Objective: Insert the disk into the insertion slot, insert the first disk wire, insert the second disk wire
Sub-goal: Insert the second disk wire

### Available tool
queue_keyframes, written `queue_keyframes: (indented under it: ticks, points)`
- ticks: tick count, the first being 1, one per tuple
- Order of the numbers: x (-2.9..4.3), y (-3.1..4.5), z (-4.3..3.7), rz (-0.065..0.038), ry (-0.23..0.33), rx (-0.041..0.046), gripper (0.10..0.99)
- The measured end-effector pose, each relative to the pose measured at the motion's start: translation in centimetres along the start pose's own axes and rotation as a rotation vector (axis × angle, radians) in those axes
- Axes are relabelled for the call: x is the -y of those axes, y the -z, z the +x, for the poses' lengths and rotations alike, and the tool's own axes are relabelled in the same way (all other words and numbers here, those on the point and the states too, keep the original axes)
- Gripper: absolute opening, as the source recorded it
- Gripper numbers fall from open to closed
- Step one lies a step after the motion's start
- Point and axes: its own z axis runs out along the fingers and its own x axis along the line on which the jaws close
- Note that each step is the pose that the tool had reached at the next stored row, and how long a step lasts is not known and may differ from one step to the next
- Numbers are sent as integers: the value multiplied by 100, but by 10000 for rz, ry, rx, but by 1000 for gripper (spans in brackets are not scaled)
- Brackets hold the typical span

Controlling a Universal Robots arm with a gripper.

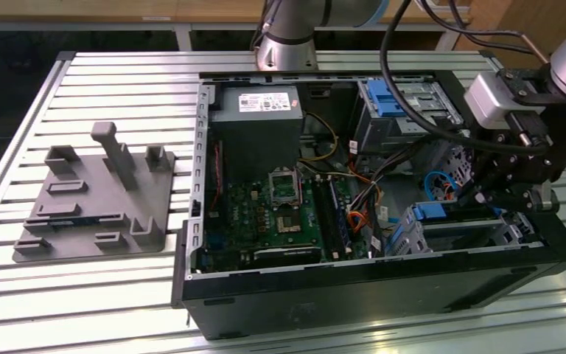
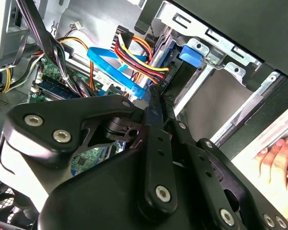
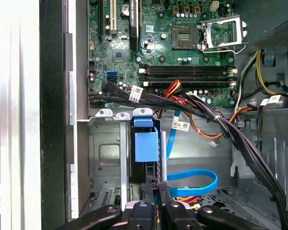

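Gripper fingers together, just beside disk in insertion slot

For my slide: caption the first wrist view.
Robot hand at the blue-carrier disk seated in the insertion slot, beside the motherboard.

The claw hides most of the disk.

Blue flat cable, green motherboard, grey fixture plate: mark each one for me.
Blue flat cable (image 3: 201, 176), first wrist view, on its looped band.
Green motherboard (image 1: 273, 214), exterior view, on its middle.
Grey fixture plate (image 1: 77, 221), exterior view, on its flat base.
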Motion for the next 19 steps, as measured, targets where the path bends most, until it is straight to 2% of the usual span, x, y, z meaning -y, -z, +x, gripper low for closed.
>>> queue_keyframes:
  ticks: [19]
  points:
    - [5,-89,17,0,1,-8,161]
